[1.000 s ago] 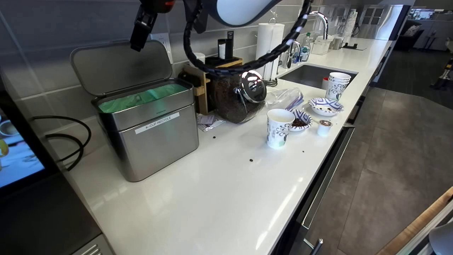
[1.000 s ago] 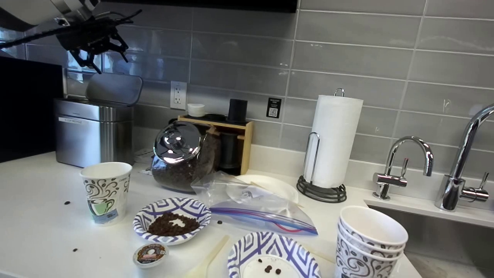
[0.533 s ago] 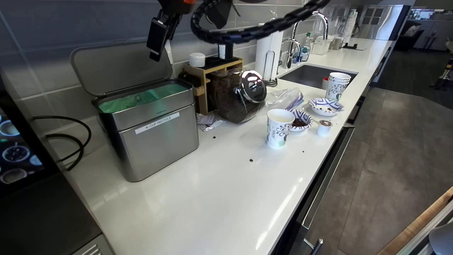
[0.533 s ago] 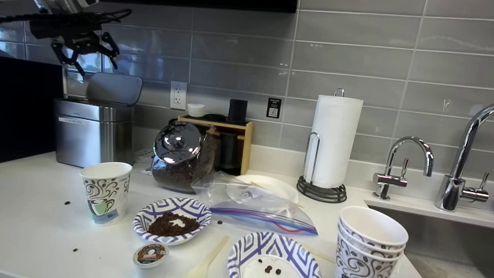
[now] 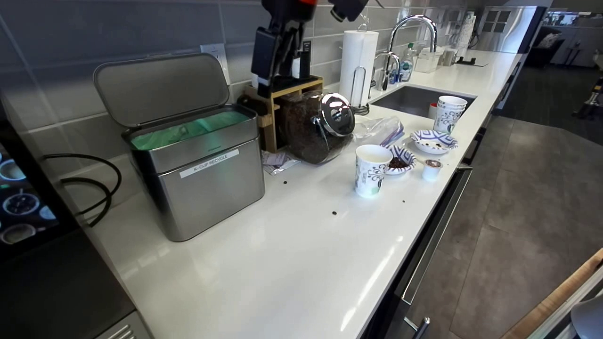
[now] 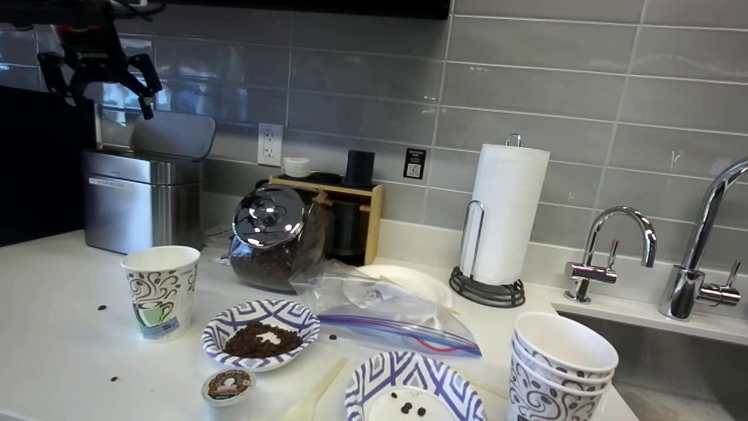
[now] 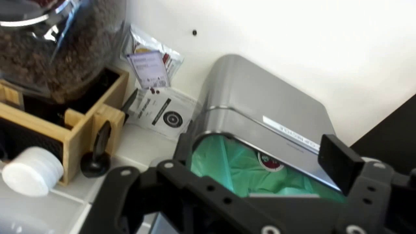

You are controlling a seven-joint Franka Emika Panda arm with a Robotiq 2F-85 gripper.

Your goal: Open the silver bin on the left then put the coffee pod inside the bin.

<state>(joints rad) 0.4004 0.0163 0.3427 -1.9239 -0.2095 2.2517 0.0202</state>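
The silver bin stands on the counter with its lid raised and green liner showing; the bin is also in the other exterior view and the wrist view. The coffee pod, white with a brown printed top, sits upright on the counter near the front edge, also in an exterior view. Another round pod top shows inside the bin. My gripper is open and empty, above the bin; its spread fingers also show in the wrist view.
A paper cup and bowls stand by the pod. A bean jar and wooden stand are beside the bin. A paper towel roll, zip bag and stacked cups stand further along.
The open gripper has moved and turned: right and down in an exterior view, left in the other. The bin with its raised lid and the coffee pod have not moved.
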